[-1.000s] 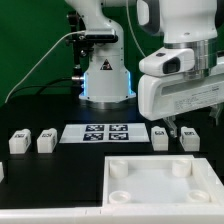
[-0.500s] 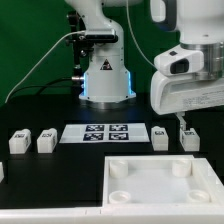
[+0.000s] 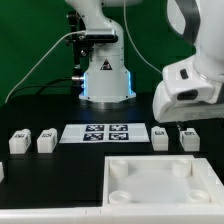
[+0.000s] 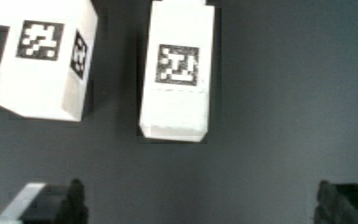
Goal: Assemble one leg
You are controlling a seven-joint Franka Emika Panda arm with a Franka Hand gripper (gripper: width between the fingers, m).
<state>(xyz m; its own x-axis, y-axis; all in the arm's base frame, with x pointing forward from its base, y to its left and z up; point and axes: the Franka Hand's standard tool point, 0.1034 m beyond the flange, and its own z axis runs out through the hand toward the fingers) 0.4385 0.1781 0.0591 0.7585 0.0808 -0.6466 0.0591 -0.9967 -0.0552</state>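
Observation:
Four small white legs with black-and-white tags stand on the black table. Two are at the exterior view's left (image 3: 18, 141) (image 3: 46, 140) and two at its right (image 3: 160, 137) (image 3: 189, 138). My gripper (image 3: 185, 127) hovers just above the right pair. The wrist view shows two legs, one (image 4: 179, 70) lying ahead between my fingers' line and one (image 4: 48, 60) beside it. My gripper (image 4: 201, 205) is open and empty, with the dark fingertips (image 4: 51, 200) wide apart and touching neither leg.
The large white tray (image 3: 150, 163) with round corner sockets lies at the front. The marker board (image 3: 105, 133) lies flat between the two leg pairs. The arm's base (image 3: 105, 75) with a blue light stands behind it, with cables at the back left.
My gripper has moved toward the exterior view's right and tilted, staying near the outer right leg. The legs and tray have not moved.

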